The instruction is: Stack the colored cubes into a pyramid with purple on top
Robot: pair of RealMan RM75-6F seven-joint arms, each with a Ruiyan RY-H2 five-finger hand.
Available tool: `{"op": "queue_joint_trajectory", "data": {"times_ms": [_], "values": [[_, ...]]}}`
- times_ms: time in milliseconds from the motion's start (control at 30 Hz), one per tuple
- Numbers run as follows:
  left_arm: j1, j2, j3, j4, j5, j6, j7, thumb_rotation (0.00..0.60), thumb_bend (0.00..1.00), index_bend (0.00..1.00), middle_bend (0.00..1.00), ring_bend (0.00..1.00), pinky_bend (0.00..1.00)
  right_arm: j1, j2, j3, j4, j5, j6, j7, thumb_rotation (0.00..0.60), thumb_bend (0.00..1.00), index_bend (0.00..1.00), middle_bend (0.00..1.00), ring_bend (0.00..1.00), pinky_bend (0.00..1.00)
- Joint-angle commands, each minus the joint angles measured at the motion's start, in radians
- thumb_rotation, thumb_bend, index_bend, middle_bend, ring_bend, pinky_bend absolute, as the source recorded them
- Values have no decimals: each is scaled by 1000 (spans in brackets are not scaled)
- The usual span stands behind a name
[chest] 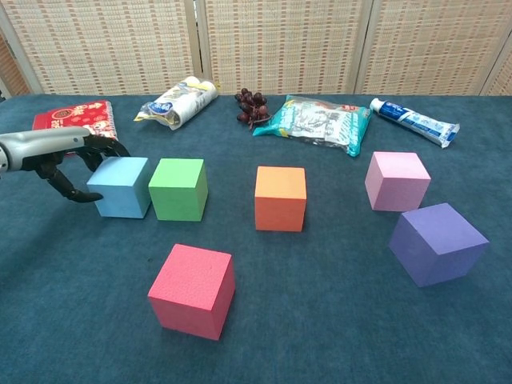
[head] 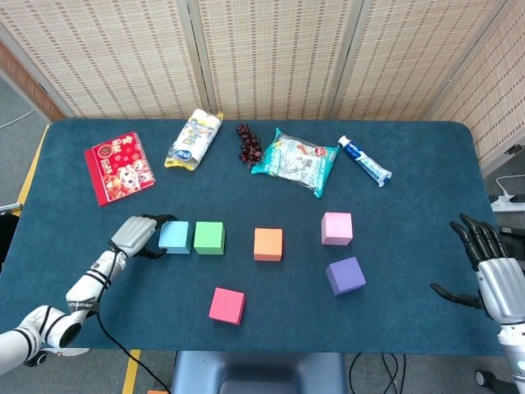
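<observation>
Several cubes lie on the blue table. The light blue cube (head: 175,236) (chest: 120,186) sits just left of the green cube (head: 209,237) (chest: 178,188), almost touching it. My left hand (head: 135,235) (chest: 64,156) presses against the blue cube's left side, fingers curved round its far corner and thumb by its near corner. Further right stand the orange cube (head: 268,244) (chest: 281,198) and the light pink cube (head: 337,228) (chest: 397,181). The purple cube (head: 345,275) (chest: 438,242) and the red-pink cube (head: 227,305) (chest: 192,290) sit nearer me. My right hand (head: 492,275) hovers open at the table's right edge.
Along the back lie a red booklet (head: 119,166), a snack packet (head: 194,139), dark grapes (head: 249,144), a teal wrapper bag (head: 295,162) and a toothpaste tube (head: 365,161). Woven screens stand behind the table.
</observation>
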Motion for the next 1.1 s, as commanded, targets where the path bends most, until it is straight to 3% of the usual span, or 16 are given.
{"op": "queue_joint_trajectory", "data": {"times_ms": [33,1100], "values": [[-10,-20,-2,13,-4,1,10,600,343,224,305,301,277,-3,-1,-1,4,0,2,2,600,67,0,34,0,54],[-43,-49,-17,-22,-79,-30,55,600,344,185,278,290,269,-23,-10,4,39,9,15,36,600,67,0,34,0,54]]}}
